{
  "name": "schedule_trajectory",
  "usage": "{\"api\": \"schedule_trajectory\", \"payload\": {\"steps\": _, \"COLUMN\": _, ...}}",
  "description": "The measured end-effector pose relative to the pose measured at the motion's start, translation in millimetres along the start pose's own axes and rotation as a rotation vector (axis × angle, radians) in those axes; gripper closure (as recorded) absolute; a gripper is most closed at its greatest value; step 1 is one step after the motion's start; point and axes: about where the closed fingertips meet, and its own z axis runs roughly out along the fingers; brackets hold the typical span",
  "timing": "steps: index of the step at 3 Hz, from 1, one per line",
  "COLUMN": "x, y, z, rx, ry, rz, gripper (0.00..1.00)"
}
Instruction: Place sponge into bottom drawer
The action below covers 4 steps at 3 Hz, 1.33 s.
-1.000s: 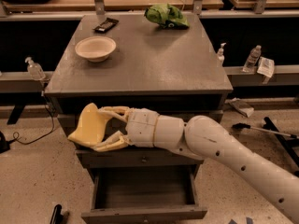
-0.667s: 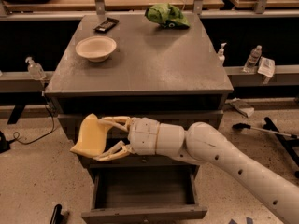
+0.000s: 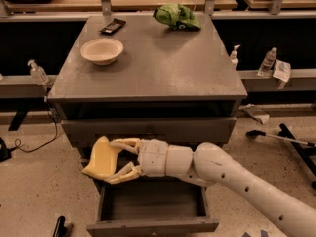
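Note:
My gripper is shut on the sponge, a pale yellow foam block, with one finger above it and one below. It holds the sponge in front of the cabinet, over the left front corner of the bottom drawer. The bottom drawer is pulled open and its dark inside looks bare. My white arm reaches in from the lower right.
On the grey cabinet top stand a beige bowl, a green cloth lump and a dark flat object. The two upper drawers are closed. Bottles stand on side ledges. Cables lie on the floor at the left.
My gripper has moved down with the sponge, from beside the upper drawers to just above the open bottom drawer's left front corner.

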Motion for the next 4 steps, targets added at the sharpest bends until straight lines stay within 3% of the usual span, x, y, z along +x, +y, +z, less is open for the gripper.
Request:
{"api": "schedule_trajectory", "payload": {"steps": 1, "x": 82, "y": 46, "z": -12, "rx": -0.045, "ry": 0.082, "rz": 0.141, "gripper": 1.00}}
{"api": "schedule_trajectory", "payload": {"steps": 2, "x": 175, "y": 114, "z": -41, "rx": -0.119, "ry": 0.193, "rz": 0.286, "gripper": 1.00}}
{"api": "schedule_trajectory", "payload": {"steps": 3, "x": 222, "y": 151, "z": -62, "rx": -0.154, "ry": 0.266, "rz": 0.372, "gripper": 1.00}}
{"api": "schedule_trajectory", "payload": {"steps": 4, "x": 229, "y": 154, "z": -66, "rx": -0.154, "ry": 0.278, "rz": 0.381, "gripper": 1.00}}
